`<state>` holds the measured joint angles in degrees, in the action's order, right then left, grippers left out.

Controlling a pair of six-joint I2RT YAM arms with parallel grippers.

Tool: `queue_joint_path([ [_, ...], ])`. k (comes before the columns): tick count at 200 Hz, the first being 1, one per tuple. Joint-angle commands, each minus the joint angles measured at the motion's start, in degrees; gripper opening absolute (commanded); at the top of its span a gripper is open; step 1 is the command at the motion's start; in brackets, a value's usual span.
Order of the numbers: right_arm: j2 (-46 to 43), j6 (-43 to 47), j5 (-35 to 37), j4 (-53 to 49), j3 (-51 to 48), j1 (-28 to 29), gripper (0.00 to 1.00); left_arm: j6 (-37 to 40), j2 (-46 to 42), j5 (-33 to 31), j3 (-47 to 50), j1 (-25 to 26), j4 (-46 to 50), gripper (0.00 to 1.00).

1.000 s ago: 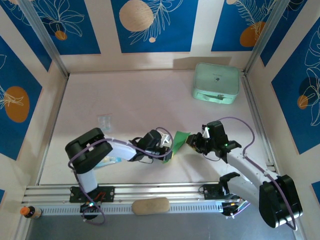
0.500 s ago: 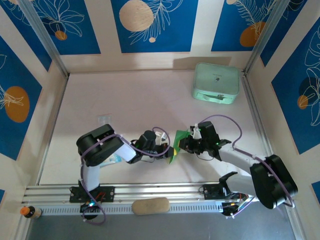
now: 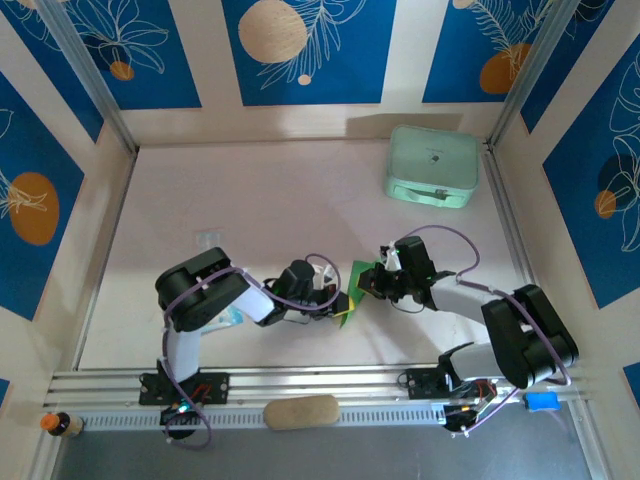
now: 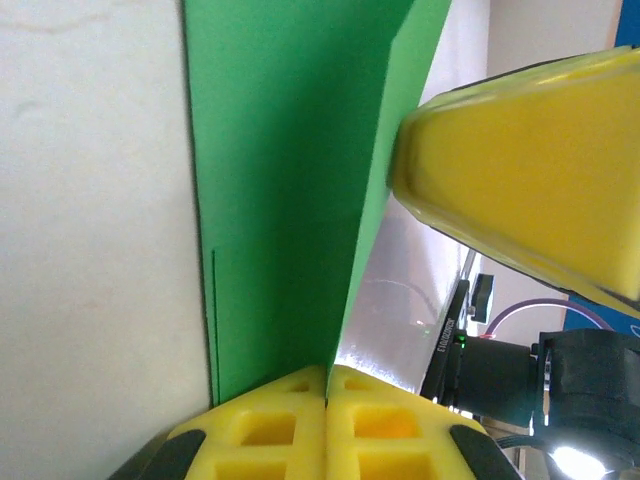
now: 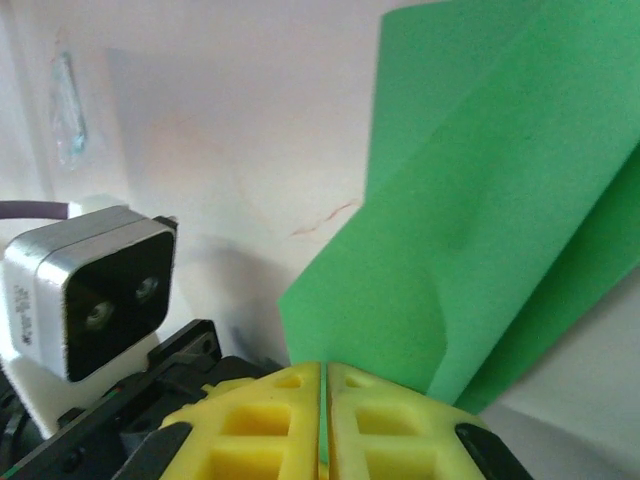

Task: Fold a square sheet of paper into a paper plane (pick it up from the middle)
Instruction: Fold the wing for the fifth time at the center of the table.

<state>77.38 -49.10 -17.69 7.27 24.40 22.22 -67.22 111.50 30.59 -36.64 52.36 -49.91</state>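
Note:
The square sheet of paper (image 3: 360, 272) is bright green and folded into layers, held up off the table between both arms near the front middle. My left gripper (image 3: 338, 303) is shut on its lower left edge; in the left wrist view the yellow jaws (image 4: 327, 372) pinch the folded sheet (image 4: 280, 200) along a crease. My right gripper (image 3: 369, 285) is shut on the opposite edge, and its jaws (image 5: 325, 368) clamp a thin green layer (image 5: 470, 230). One of the right gripper's yellow fingers (image 4: 520, 180) looms close beside the sheet.
A pale mint-green case (image 3: 432, 166) stands at the back right. A small clear packet (image 3: 208, 240) lies left of centre. A tan oblong pad (image 3: 300, 411) and a small bottle (image 3: 60, 424) sit by the front rail. Side walls close in the table.
My right gripper moved left to the sheet and shut on its edge. The left gripper kept its grip and shifted slightly right.

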Motion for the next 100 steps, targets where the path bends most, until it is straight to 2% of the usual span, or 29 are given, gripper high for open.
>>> queue_joint_path([
  [1,1.24,-0.51,1.11,0.26,1.35,-0.9,0.09,0.29,1.82,0.71,-1.05,0.02,6.46,0.0],
  [33,2.13,-0.88,2.49,-1.16,1.52,-1.99,0.09,0.11,1.88,1.44,-2.3,0.07,8.61,0.0],
  [100,1.36,0.42,-0.88,0.21,0.62,-1.9,0.09,-0.62,2.48,1.65,-3.9,0.03,12.13,0.0],
])
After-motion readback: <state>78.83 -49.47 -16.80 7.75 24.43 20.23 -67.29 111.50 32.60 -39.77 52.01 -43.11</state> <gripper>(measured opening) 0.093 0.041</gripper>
